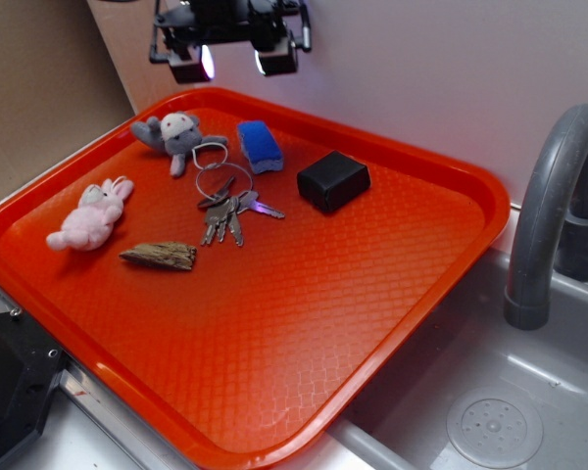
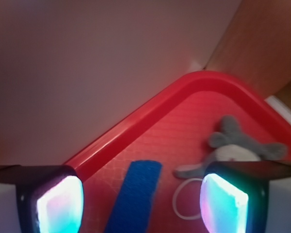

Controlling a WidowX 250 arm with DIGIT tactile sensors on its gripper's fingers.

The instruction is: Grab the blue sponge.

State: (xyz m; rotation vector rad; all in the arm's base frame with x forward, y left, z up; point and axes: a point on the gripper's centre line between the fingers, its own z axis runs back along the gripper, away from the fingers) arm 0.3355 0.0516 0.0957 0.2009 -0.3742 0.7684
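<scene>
The blue sponge (image 1: 260,145) lies on the orange tray (image 1: 274,333) near its far edge, between a grey plush toy and a black box. In the wrist view the sponge (image 2: 136,196) shows as a blue strip between my two lit fingertips. My gripper (image 1: 233,61) hangs high above the tray's far edge, a little behind and left of the sponge. Its jaws stand wide open and hold nothing. In the wrist view the gripper (image 2: 140,204) frames the sponge well below it.
A grey plush toy (image 1: 179,137), a key bunch on a ring (image 1: 225,206), a black box (image 1: 333,181), a pink plush bunny (image 1: 91,215) and a piece of wood (image 1: 160,256) lie on the tray. A grey tap (image 1: 549,206) and sink (image 1: 490,411) are at right. A wall stands behind.
</scene>
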